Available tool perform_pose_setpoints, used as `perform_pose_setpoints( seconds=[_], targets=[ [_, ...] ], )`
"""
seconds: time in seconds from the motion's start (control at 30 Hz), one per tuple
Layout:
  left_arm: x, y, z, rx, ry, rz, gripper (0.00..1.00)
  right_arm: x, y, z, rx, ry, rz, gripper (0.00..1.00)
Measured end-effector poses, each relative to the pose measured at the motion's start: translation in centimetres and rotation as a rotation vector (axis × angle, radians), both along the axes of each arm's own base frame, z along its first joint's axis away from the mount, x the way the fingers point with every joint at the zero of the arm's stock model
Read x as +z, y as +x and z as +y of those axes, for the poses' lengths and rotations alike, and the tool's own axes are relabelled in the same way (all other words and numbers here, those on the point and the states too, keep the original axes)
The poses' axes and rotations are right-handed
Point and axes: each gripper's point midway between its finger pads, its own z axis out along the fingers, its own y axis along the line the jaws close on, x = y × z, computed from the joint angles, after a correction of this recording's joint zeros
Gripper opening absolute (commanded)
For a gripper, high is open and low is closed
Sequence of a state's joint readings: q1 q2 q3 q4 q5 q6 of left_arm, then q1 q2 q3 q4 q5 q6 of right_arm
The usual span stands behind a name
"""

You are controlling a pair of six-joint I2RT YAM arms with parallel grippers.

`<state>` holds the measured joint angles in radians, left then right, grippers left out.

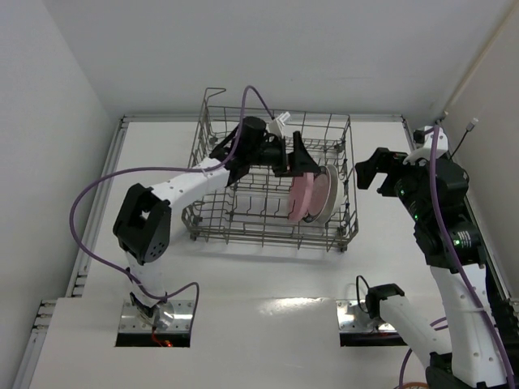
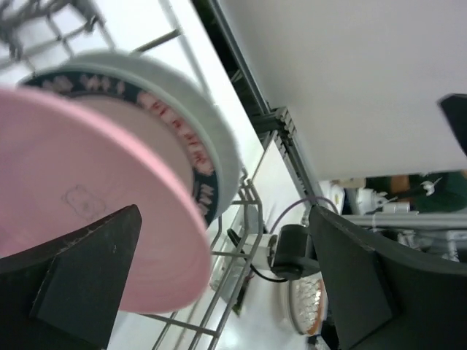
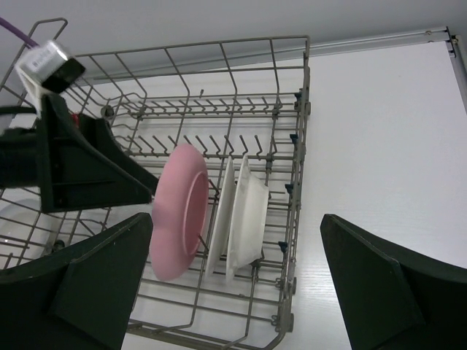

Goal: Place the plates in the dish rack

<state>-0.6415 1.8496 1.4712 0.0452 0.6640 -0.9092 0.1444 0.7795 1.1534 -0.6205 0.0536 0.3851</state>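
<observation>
The grey wire dish rack (image 1: 350,174) stands mid-table. The pink plate (image 1: 302,198) stands on edge in its right part, leaning left, with white plates (image 1: 327,194) upright just behind it. In the right wrist view the pink plate (image 3: 179,211) is followed by a thin white plate (image 3: 222,211) and a thicker white one (image 3: 249,211). The left wrist view shows the navy-banded plate (image 2: 191,138) right behind the pink plate (image 2: 87,197). My left gripper (image 1: 293,162) is open inside the rack, one finger (image 2: 80,284) against the pink plate's rim. My right gripper (image 1: 371,172) is open and empty, right of the rack.
The rack's tall wire sides (image 3: 300,138) and upright tines surround my left gripper. The left arm's purple cable (image 1: 259,97) loops over the rack's back edge. A raised table rim (image 1: 268,118) runs along the back wall. White tabletop (image 3: 394,146) lies right of the rack.
</observation>
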Motion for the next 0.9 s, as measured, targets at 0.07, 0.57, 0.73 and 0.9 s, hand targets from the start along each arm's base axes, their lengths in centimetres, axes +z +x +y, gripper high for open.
perform_pose_setpoints(
  seconds=[0.07,0.57,0.73,0.9],
  targets=[
    [2.3,0.5,-0.3,-0.002,-0.009,-0.050,1.00,0.0,0.0,0.0,0.000,0.000,0.000,1.00],
    [22.0,1.1,24.9,0.962,0.272,-0.514,1.00,0.2,-0.2,0.0,0.002,-0.001,-0.006,1.00],
    [12.3,0.3,34.3,1.270,0.581,-0.336,1.00,0.4,-0.4,-0.1,0.003,-0.005,-0.016,1.00],
    [0.3,0.5,37.2,1.251,0.887,-0.111,1.00,0.5,-0.6,-0.1,0.003,-0.008,-0.024,1.00]
  ],
)
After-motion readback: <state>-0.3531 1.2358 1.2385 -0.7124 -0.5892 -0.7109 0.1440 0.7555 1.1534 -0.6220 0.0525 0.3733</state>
